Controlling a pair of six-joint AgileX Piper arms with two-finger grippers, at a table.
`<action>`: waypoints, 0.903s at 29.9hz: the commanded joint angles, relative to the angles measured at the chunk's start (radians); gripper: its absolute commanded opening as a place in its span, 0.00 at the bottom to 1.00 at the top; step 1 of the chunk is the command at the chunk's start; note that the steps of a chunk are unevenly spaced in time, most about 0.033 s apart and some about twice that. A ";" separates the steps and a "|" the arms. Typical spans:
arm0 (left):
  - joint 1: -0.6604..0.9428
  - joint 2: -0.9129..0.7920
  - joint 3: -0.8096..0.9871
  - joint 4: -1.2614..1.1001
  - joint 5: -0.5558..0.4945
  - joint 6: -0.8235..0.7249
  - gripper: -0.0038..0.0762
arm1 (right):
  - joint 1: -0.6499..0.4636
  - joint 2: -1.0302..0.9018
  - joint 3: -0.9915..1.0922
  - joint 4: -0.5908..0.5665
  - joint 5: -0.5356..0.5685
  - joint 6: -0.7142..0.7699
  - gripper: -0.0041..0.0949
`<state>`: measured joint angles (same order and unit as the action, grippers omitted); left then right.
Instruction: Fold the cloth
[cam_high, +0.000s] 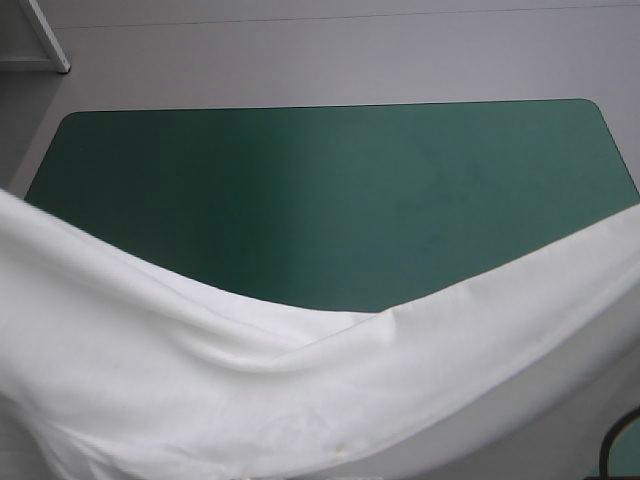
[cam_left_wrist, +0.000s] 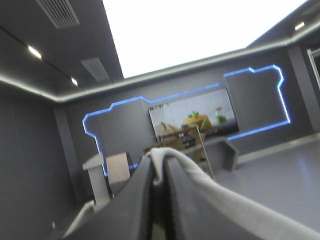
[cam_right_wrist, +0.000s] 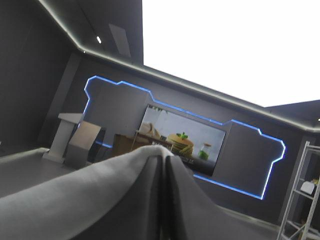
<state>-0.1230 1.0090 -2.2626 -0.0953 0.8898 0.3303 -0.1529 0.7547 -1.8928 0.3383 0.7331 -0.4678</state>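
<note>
The white T-shirt (cam_high: 250, 400) hangs lifted in a wide, sagging band across the near side of the teal-green table (cam_high: 330, 200). It rises toward both side edges and hides both arms in the high view. My left gripper (cam_left_wrist: 159, 165) is raised and looks level into the room, shut on the T-shirt (cam_left_wrist: 225, 200), whose edge folds over its tip and trails down one side. My right gripper (cam_right_wrist: 164, 152) is raised too and shut on the T-shirt (cam_right_wrist: 75, 195), which drapes away over its finger.
Beyond the hanging shirt, the far half of the teal-green cover shows up to its far edge. A white frame (cam_high: 45, 35) stands past the table's far left corner.
</note>
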 joint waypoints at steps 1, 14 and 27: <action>-0.001 0.057 0.091 -0.002 -0.048 -0.013 0.07 | -0.002 0.094 -0.006 -0.008 -0.038 -0.002 0.02; -0.001 0.407 0.618 -0.013 -0.122 -0.011 0.07 | -0.002 0.539 0.371 -0.025 -0.046 0.019 0.02; -0.005 0.721 0.608 -0.043 -0.320 0.002 0.07 | 0.002 1.092 0.130 0.018 -0.097 -0.003 0.03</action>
<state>-0.1230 1.7845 -1.6116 -0.1319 0.6481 0.3352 -0.1529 1.8584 -1.6726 0.3280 0.6878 -0.4642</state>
